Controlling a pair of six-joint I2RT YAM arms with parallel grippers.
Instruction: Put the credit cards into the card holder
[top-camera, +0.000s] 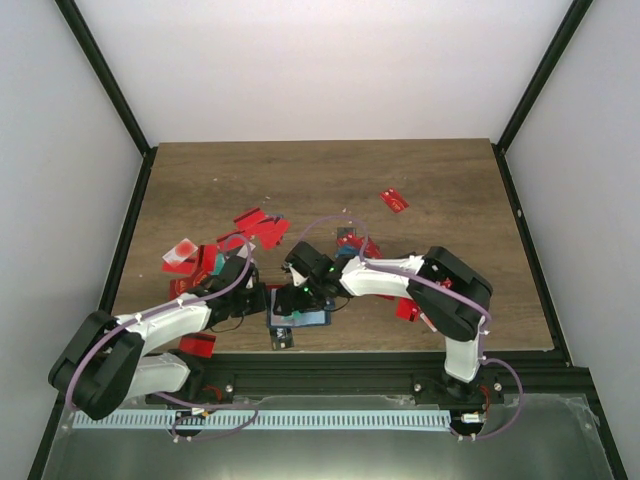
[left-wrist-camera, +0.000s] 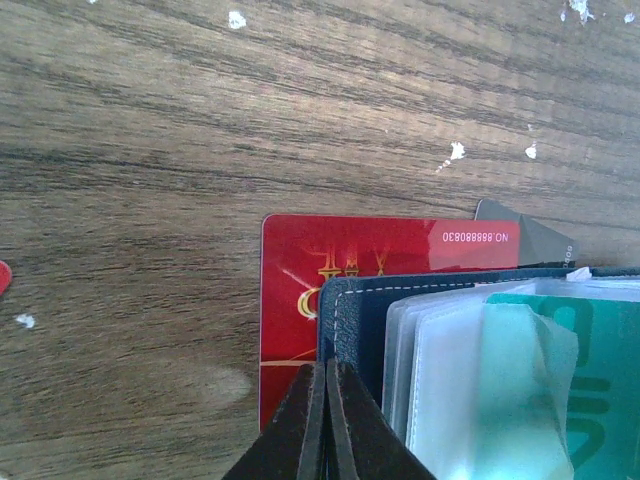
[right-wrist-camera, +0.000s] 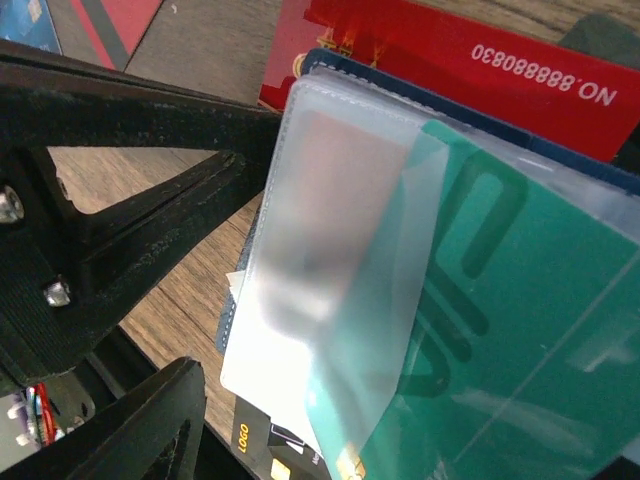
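The navy card holder lies open on the table near the front edge, its clear sleeves fanned out. A teal credit card sits partly inside one clear sleeve. My left gripper is shut, pinching the edge of the holder's navy cover. My right gripper is open, its black fingers wide apart beside the sleeves and holding nothing. A red credit card lies flat under the holder. A black card with a logo pokes out beneath it.
Several red cards are scattered over the wooden table behind and to the left of the arms. One lies alone at the back right. A whitish card sits far left. A black card lies by the front edge.
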